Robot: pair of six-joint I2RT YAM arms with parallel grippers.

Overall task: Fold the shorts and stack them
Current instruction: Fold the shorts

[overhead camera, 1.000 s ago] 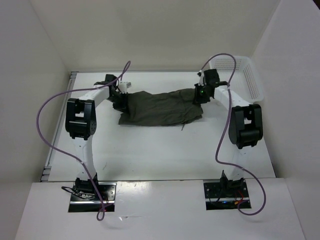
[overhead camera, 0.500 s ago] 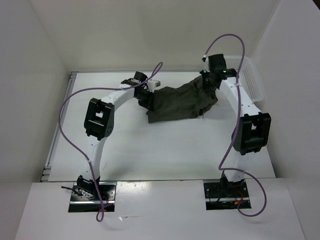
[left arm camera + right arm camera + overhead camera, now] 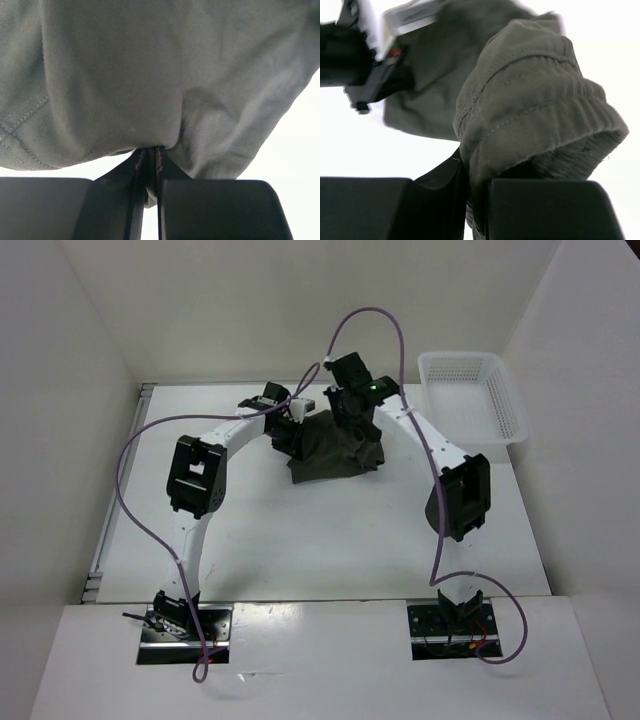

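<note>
Right gripper (image 3: 346, 416) now well left of the white basket (image 3: 505, 410), beside left gripper (image 3: 293, 433); both arms arched, jaws tight on the bunched shorts (image 3: 338, 448).

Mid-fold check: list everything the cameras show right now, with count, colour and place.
shorts: one, dark olive green, bunched at the table's far middle between the two grippers
basket: one, white mesh, far right corner of the table, apart from the shorts
table: one, white, under everything
cables: two, purple, one looping off each arm
left arm: one, white with black joints, arched in from the left
right arm: one, same colours, arched in from the right
left gripper: one, black, shut on the shorts
right gripper: one, black, shut on the shorts
</note>
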